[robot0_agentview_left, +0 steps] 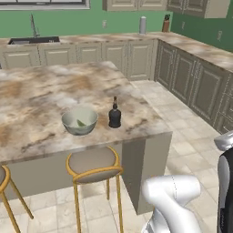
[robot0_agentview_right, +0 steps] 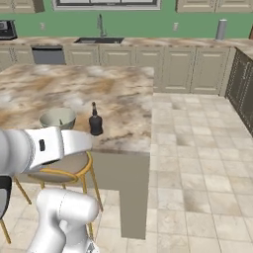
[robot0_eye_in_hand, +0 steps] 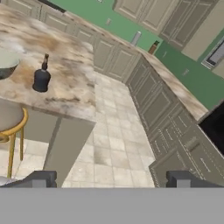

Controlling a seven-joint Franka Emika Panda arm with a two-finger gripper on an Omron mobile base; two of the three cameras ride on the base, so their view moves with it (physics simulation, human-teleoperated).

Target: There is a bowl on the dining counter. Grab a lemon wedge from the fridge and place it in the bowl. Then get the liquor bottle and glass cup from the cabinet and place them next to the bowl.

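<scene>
While the arm stands back from the counter, the stock reads as follows.

Dining counter (robot0_agentview_left: 41, 95): marbled brown-and-cream top, near edge facing the base; also in the right base view (robot0_agentview_right: 123, 99) and the hand view (robot0_eye_in_hand: 65, 65).

Bowl (robot0_agentview_left: 79, 120): pale green-grey, upright on the counter close to its near edge; seen too at (robot0_agentview_right: 58, 118), and cut by the left edge of the hand view (robot0_eye_in_hand: 6, 64).

Lemon wedge (robot0_agentview_left: 81, 123): small green-yellow piece lying inside the bowl, on its bottom.

Liquor bottle (robot0_agentview_left: 114, 114): dark, round-bodied with a thin neck, upright on the counter just beside the bowl, on the side nearer the counter's corner, not touching it; also at (robot0_agentview_right: 95, 120) and (robot0_eye_in_hand: 41, 77).

Gripper (robot0_eye_in_hand: 109, 179): two dark fingertips (robot0_eye_in_hand: 41, 178) rise at the bottom of the hand view, spread wide apart with nothing between them, floor tiles and cabinet fronts showing beyond.

Stools (robot0_agentview_left: 93, 166): round grey seat on yellow legs tucked under the counter edge below the bowl; a second one cut by the left edge.

Sink (robot0_agentview_left: 34, 40): set in the far wall counter, tap behind it.

Cabinets (robot0_agentview_left: 186, 77): grey-beige panelled doors along the far wall and the right-hand wall.

Canister (robot0_agentview_left: 143, 25): pale upright cylinder on the far counter, a small dark object near it.
</scene>
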